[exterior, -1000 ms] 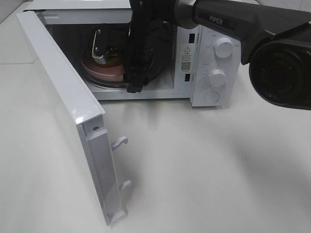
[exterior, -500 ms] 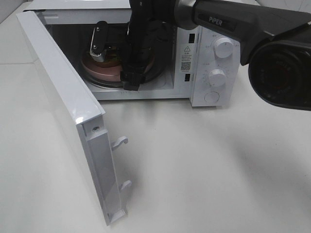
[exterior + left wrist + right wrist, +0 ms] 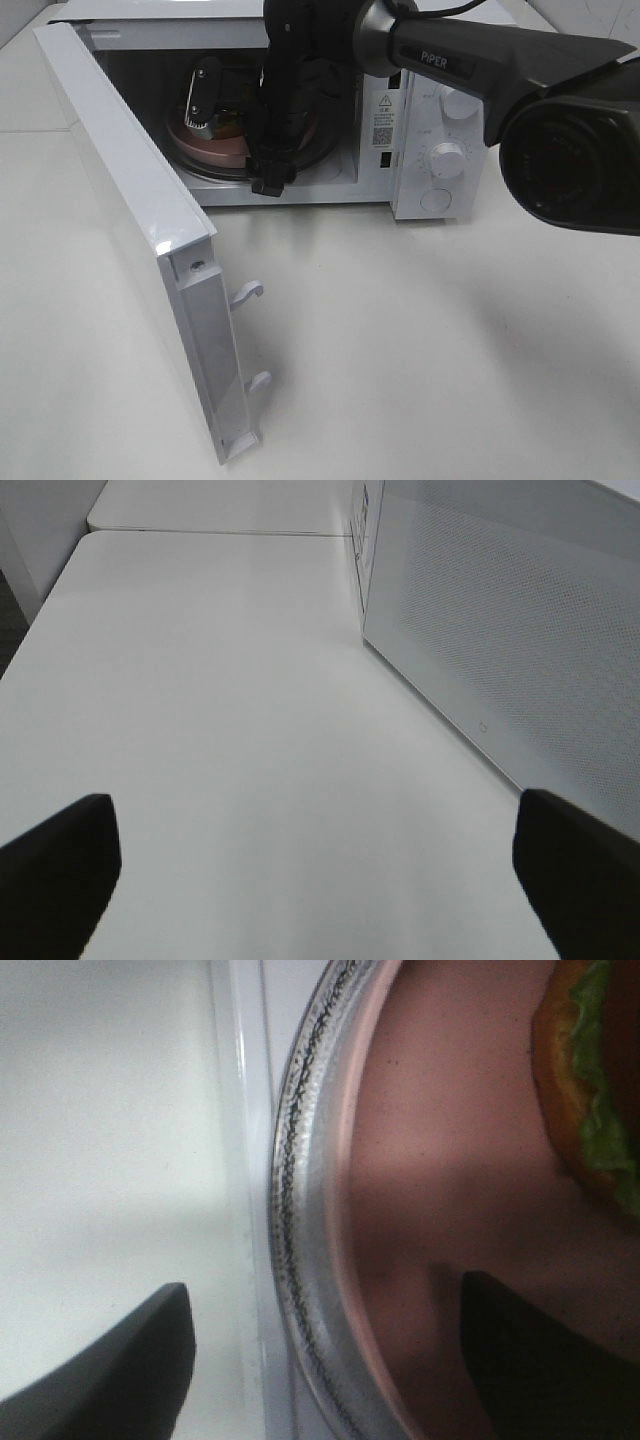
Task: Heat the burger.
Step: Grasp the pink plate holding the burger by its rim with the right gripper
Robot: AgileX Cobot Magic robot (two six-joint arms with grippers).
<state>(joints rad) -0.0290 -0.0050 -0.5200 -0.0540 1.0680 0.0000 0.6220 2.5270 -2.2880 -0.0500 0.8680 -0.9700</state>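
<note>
White microwave (image 3: 430,120), as my high camera shows it, stands at the far side of the pale surface (image 3: 450,350). Its door (image 3: 130,210) is swung wide open to the left. Two dials (image 3: 447,158) sit one above the other on the control panel to the right of the cavity.

Inside the cavity the burger (image 3: 228,122) lies on a pinkish-brown plate (image 3: 215,150). The plate rests on the clear glass turntable (image 3: 215,173).

The right arm (image 3: 470,60) reaches in from the right and ends in the right gripper (image 3: 234,158), whose jaws stand apart. One finger (image 3: 205,95) is upright just left of the burger. The other hangs at the front lip of the cavity.

My right wrist view gives the close detail:
- The burger (image 3: 565,1060) shows only its orange-brown bun edge, with green lettuce (image 3: 600,1120) beneath it.
- The plate (image 3: 450,1160) and the beaded rim of the turntable (image 3: 305,1210) lie between the jaws of the right gripper (image 3: 325,1290).
- One dark finger (image 3: 100,1370) is outside the turntable rim, and the other is over the plate.
- I see nothing clamped.

My left wrist view shows the left gripper (image 3: 320,880) with its jaws fully spread over bare surface (image 3: 220,700). The dotted outer face of the door (image 3: 520,630) is beside it.
</note>
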